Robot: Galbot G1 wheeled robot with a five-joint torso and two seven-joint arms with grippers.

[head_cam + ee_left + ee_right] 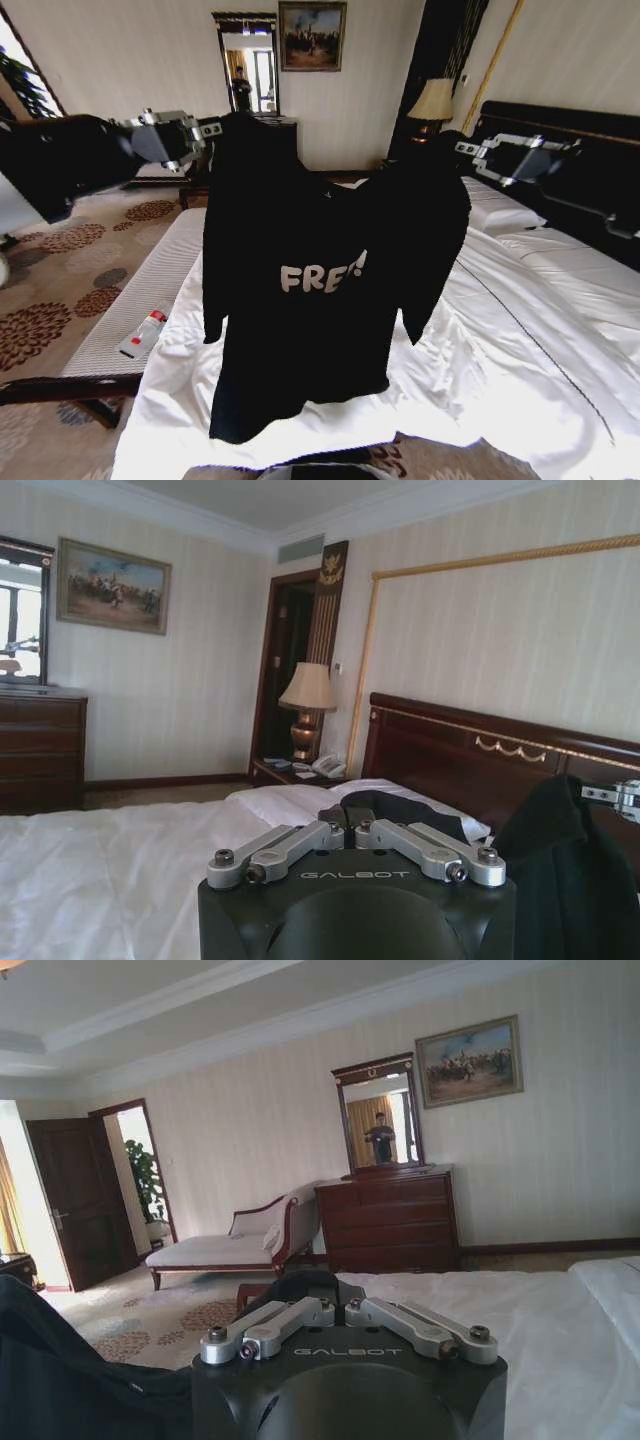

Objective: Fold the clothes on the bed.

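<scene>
The clothes, a black T-shirt [320, 270] with white "FREE" lettering, hang in the air above the foot of the bed [520, 340], stretched between my two arms. My left gripper [215, 127] is shut on one shoulder of the shirt, and my right gripper [465, 148] is shut on the other. In the left wrist view the left gripper [346, 827] pinches a fold of black fabric [420, 808], and the rest of the shirt [570, 870] drapes off toward the other arm. In the right wrist view the right gripper [335, 1306] clamps dark cloth [60, 1380] the same way.
A long striped bench [135, 305] stands along the bed's left side with a small red-and-white item [143, 335] on it. White pillows [495, 210] and a dark headboard [560, 120] lie at the right. A lamp [432, 100], dresser [390, 1220] and chaise [230, 1245] stand by the walls.
</scene>
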